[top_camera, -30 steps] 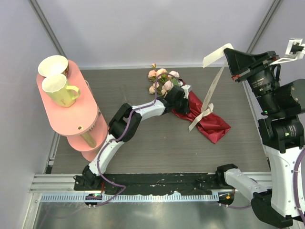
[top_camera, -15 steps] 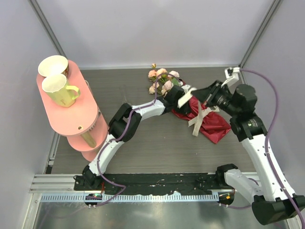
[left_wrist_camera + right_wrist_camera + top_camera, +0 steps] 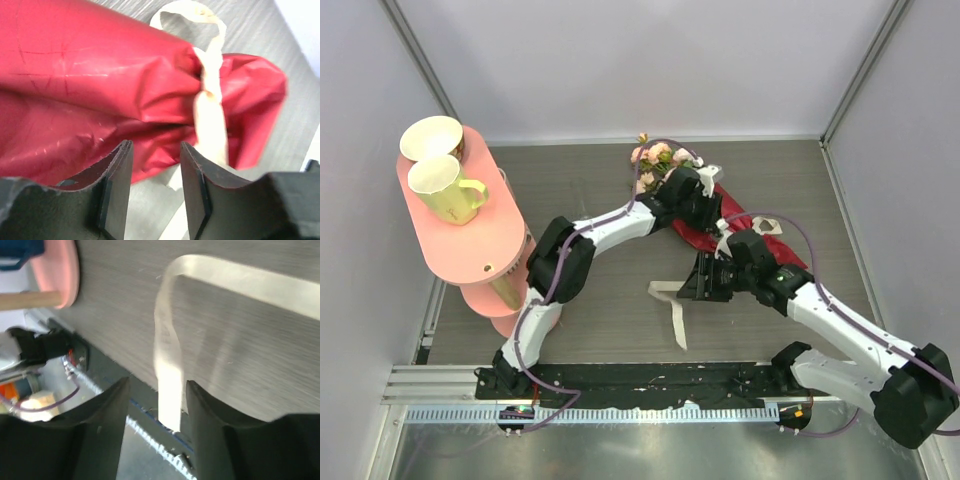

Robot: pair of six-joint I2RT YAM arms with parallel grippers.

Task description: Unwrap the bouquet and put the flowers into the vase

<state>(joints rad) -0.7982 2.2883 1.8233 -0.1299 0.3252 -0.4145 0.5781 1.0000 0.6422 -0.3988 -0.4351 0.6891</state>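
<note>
White arm links [image 3: 610, 226], black joints [image 3: 560, 262], purple cables [image 3: 522, 338], dark rubbery jaws

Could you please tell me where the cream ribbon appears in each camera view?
Top external: the ribbon lies loose on the table, beside the right end effector.
Left wrist: ribbon upper right, tied round the red paper.
Right wrist: ribbon centre, a pale strip curving downward.
Shared landmark: the grey wood-grain table.

In the top view, the left arm's wrist [image 3: 685, 195] is covering the middle of the bouquet [image 3: 658, 156] and hiding the left gripper [image 3: 155, 150]. In the left wrist view, the dark red paper [image 3: 75, 100] is running off the left and top edges and the cream ribbon [image 3: 210, 112] is appearing blurred. In the right wrist view, that ribbon is running off the right edge.
</note>
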